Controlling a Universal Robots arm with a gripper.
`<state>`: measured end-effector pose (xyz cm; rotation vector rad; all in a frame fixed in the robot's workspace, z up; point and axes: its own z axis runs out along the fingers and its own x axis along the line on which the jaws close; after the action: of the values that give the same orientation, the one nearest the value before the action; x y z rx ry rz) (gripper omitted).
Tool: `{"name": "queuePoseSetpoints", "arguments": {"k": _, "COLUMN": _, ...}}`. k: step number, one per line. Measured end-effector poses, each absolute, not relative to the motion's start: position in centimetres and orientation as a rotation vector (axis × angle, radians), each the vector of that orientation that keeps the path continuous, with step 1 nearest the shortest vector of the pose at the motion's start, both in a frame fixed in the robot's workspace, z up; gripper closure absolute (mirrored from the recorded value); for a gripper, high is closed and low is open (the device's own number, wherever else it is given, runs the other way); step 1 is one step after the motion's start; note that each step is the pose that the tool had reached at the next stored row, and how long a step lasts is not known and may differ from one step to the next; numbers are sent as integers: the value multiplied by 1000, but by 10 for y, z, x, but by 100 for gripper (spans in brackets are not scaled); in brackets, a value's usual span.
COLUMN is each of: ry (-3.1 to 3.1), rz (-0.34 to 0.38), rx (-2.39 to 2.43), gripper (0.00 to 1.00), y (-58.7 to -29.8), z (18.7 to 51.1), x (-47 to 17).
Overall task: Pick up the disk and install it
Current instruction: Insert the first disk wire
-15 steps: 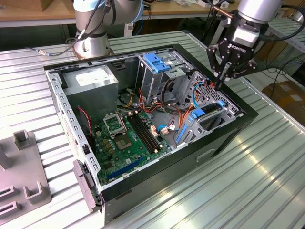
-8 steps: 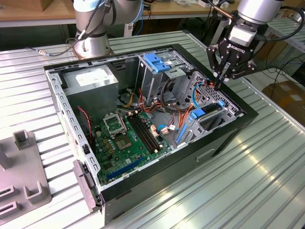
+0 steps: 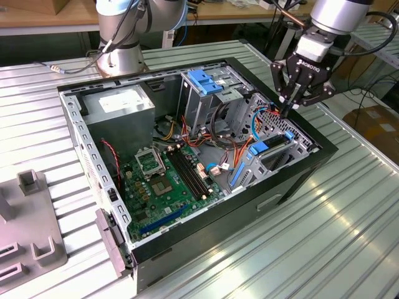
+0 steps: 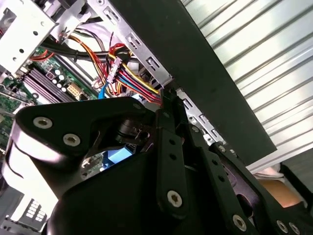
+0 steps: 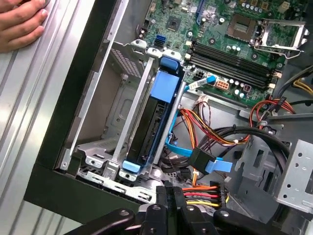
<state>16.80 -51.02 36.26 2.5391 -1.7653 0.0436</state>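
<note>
The disk is sitting on edge in the drive bay at the corner of the open computer case, its long axis running along the case wall. The claw is hovering above the case rim, fingers together, holding a cable, beside the power cables.

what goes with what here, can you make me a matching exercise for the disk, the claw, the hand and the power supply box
Things:
1. disk
2. claw
3. hand
4. power supply box

Places:
A. resting on the ribbed metal table outside the case
B. standing on edge in the bay at the case's front wall
C. in the case's back corner, by the arm's base
D. above the coloured wire bundle next to the drive bay

Pairs: 1-B, 2-D, 3-A, 4-C
</note>
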Motion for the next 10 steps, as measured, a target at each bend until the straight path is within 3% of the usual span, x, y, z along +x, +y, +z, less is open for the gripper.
{"name": "queuePoseSetpoints", "arguments": {"k": 10, "ry": -1827, "rz": 44, "rx": 2492, "gripper": 83, "y": -511, "z": 361, "x": 156}}
